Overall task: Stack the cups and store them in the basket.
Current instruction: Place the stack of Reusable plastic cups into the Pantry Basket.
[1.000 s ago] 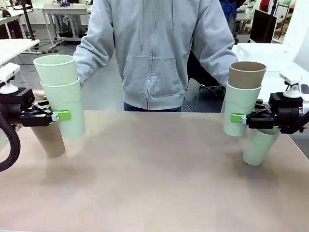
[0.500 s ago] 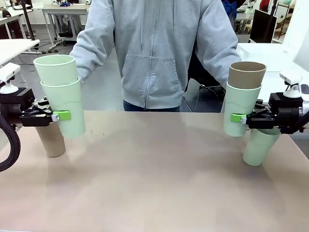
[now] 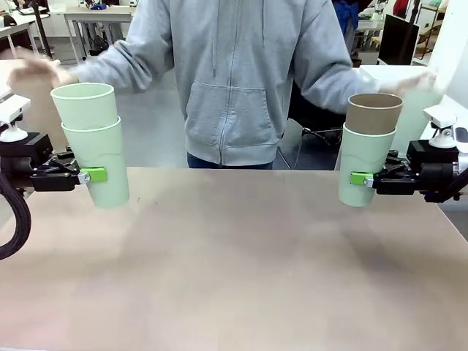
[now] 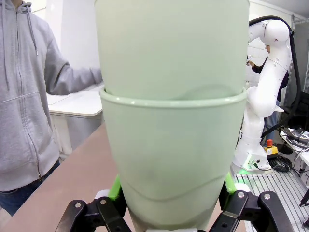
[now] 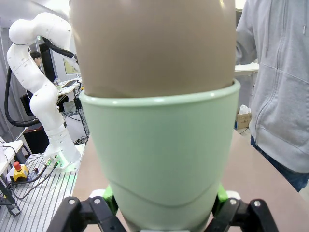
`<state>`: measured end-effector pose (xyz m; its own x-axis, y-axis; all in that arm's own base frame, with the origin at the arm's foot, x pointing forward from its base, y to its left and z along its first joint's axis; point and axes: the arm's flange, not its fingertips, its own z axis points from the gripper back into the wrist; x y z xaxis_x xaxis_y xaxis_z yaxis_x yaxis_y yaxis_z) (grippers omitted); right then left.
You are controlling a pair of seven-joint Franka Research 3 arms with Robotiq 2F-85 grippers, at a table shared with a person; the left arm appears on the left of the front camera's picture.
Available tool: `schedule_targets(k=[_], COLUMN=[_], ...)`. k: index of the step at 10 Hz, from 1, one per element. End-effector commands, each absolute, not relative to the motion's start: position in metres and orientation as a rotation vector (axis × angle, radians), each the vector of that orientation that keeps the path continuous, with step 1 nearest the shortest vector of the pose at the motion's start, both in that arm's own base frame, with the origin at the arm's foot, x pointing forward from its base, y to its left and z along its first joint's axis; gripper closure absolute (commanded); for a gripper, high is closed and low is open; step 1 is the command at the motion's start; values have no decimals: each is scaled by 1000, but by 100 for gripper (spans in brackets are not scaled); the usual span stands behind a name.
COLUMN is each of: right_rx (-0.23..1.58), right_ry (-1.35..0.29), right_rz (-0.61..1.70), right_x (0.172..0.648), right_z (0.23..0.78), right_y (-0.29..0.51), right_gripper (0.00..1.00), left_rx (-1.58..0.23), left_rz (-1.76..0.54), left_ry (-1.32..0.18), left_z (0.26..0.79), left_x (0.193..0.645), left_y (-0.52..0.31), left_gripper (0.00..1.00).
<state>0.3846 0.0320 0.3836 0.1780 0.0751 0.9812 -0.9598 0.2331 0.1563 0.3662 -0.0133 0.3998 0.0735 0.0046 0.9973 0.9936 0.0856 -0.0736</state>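
Here, left gripper (image 3: 98, 175) and right gripper (image 3: 363, 178) clamp stacked cups (image 3: 93, 139).

- Front view: fixed between the arms, low over the near side of the worktop (image 3: 241, 263), facing across to the person (image 3: 234, 80) at the far edge. Mid-distance, taking in left hand (image 3: 99, 175) and right hand (image 3: 363, 178) side-on.
- Left wrist view: riding on that hand, looking along its fingers, very close to the mint pair of cups (image 4: 174, 145). Person at picture left.
- Right wrist view: likewise very close, on the tan-in-mint pair of cups (image 5: 159, 145). Person at picture right.
- Shared with the front view: both cup pairs, the person, a strip of worktop.
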Motion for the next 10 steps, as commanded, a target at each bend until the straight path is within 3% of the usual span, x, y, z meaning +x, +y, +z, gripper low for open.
schedule_targets(k=[1, 10], right_rx=[1047, 1047], right_ry=[-1123, -1123], right_rz=[963, 963], right_x=[385, 385], right_z=[385, 385], right_y=[32, 32], right_gripper=[15, 15], left_rx=[-1187, -1187], left_rz=[-1095, -1095], left_ry=[-1208, -1208], left_z=[404, 404], left_x=[365, 365], left_y=[-12, -12], left_gripper=[14, 14])
